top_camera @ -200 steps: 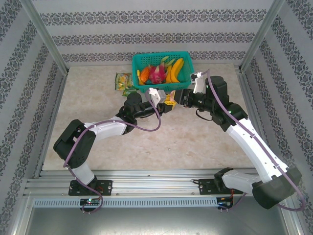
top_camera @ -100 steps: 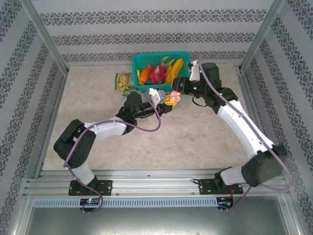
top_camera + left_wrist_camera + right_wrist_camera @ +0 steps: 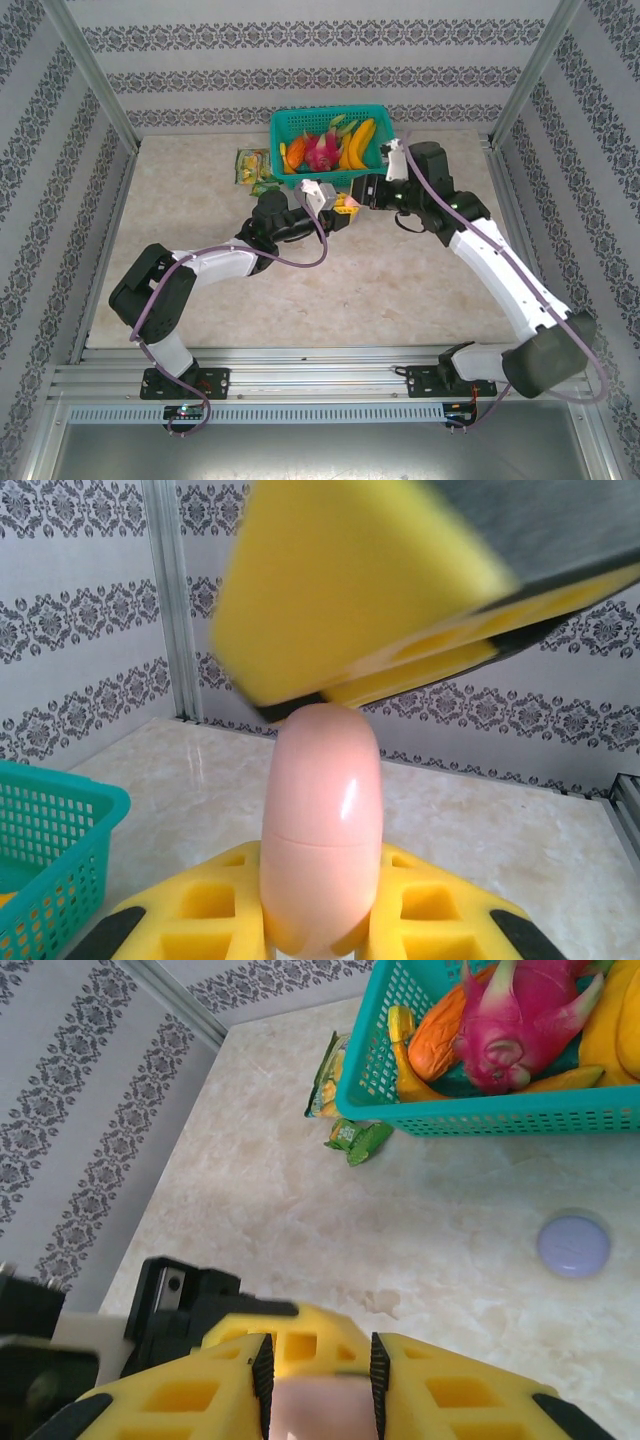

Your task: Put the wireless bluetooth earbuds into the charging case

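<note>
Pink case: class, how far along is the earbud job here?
Done: pink case is off the table, clamped in the left claw. In hand: the right claw grips its top; its seam looks shut. Left: opening and filling it; the lilac case lies on the table.

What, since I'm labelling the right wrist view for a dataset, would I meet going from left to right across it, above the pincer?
patterned wall → green snack packet → orange fruit → lilac round case

Charging case (image 3: 322,830) in left claw (image 3: 345,208), before basket (image 3: 276,140); packets (image 3: 252,165) left of it.
</note>
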You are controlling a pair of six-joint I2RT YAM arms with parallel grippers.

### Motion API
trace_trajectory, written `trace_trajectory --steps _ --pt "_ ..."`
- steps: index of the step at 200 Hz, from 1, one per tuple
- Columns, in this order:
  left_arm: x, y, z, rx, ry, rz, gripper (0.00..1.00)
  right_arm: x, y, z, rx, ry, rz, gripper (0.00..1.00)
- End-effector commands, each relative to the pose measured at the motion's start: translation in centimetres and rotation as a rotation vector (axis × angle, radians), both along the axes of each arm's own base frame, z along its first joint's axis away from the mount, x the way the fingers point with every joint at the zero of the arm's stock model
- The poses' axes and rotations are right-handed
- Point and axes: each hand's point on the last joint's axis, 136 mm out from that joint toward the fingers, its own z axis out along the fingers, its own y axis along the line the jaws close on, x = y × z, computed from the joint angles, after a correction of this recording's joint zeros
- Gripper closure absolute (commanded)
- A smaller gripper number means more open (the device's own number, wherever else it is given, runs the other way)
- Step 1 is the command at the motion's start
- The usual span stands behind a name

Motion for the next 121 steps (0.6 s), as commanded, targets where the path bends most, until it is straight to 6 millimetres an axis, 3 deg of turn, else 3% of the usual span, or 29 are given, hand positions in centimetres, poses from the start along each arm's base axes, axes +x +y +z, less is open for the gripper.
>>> trace_trajectory --steps 1,42,102,121 --pt "0.8 0.8 0.8 -0.047 -0.009 0.039 1.0 -0.9 -0.7 -1.0 -0.018 0.021 -0.021 0.65" --pt "1.5 1.0 -2.1 -0.036 0.139 0.075 1.0 0.2 -3.9 -2.9 -0.019 0.055 -0.175 0.58" --pt "1.7 2.8 -11.3 0.044 0.661 0.232 1.0 -0.7 -7.0 -8.7 -0.08 0.149 -0.311 0.5" --pt "1.9 4.5 -14.0 0.089 0.788 0.353 1.0 -1.3 -7.8 -9.9 -0.099 0.165 -0.34 0.48"
